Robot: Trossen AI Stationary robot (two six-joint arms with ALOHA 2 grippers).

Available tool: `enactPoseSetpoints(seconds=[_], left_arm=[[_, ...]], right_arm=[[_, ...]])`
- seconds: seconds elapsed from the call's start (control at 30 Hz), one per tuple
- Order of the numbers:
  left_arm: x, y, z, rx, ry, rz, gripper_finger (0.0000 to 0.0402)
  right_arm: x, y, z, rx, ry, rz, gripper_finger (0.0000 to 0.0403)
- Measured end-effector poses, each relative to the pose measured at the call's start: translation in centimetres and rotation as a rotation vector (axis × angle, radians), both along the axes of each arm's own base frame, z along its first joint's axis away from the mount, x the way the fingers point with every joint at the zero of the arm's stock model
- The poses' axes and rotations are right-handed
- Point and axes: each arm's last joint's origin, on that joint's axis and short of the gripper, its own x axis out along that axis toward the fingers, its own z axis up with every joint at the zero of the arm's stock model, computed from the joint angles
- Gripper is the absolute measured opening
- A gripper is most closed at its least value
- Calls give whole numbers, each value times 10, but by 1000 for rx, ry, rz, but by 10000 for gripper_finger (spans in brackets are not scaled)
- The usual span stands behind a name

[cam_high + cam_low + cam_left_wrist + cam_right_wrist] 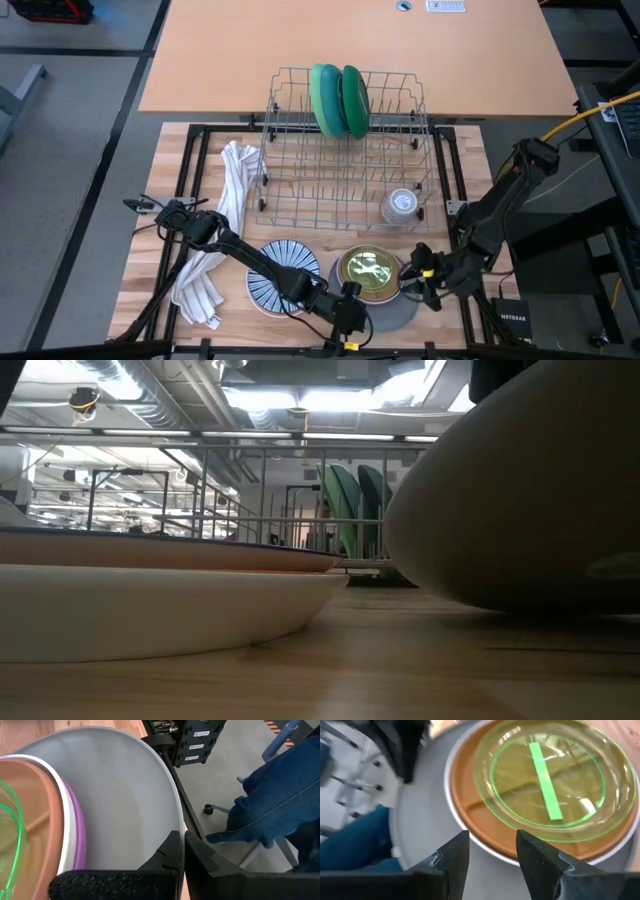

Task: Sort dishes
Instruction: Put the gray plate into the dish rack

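Observation:
Near the table's front edge, a stack holds a grey plate [400, 310] at the bottom. On it lie purple and white rims [70, 820], an orange dish [470, 820] and a clear green plate [368, 270] on top. A blue-and-white striped plate [283, 272] lies to the stack's left. Three green plates [338, 98] stand on edge in the wire rack [345, 150]. My left gripper [183, 852] is shut at the grey plate's near rim. My right gripper [492, 850] hangs open above the stack's right side, pointing slantwise down at it. My left gripper's shut fingers [167, 855] come in slanting down from farther back on the left, at the grey plate's near rim [176, 827]. I cannot tell whether they touch the rim. The plate is tilted under the stack, its near rim raised off the table.
A white striped towel [222, 230] lies at the left, and a clear glass cup [401, 206] sits in the rack's near right corner. A person's leg in blue jeans [275, 795] stands just off the table's near edge. The low view is filled by dishes [150, 600] close up.

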Motion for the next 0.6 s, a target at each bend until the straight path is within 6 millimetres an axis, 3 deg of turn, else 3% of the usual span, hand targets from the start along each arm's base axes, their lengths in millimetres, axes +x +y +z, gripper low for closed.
enactPoseSetpoints(seconds=[0.27, 0.6], left_arm=[[0, 0, 0, -16, 7, 10, 0], [0, 0, 0, -34, 14, 24, 0]], right_arm=[[4, 6, -15, -145, 17, 94, 165], [7, 12, -3, -264, -60, 292, 165]])
